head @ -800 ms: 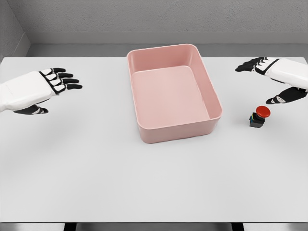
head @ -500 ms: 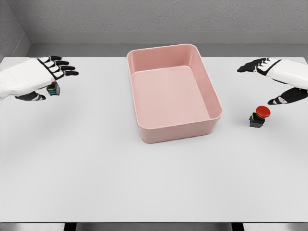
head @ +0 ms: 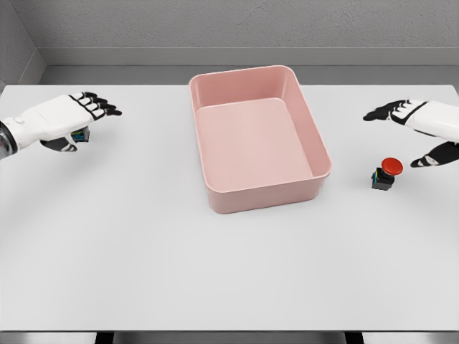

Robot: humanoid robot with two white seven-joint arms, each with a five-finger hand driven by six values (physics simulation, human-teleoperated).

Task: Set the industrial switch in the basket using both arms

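A pink basket (head: 321,147) stands empty at the table's centre. An industrial switch (head: 385,173) with a red mushroom button on a black body stands upright on the table to the basket's right. My right hand (head: 393,139) hovers just right of and above it, fingers spread, not touching it. At the far left a second small black switch (head: 80,134) peeks out from under my left hand (head: 87,127). That hand is held flat over it with fingers extended. Most of this switch is hidden by the palm.
The white table (head: 229,272) stretches wide in front of the basket. A grey wall runs behind the table's far edge.
My left hand has moved slightly farther away, partly uncovering a small black switch beneath it. My right hand has slid right.
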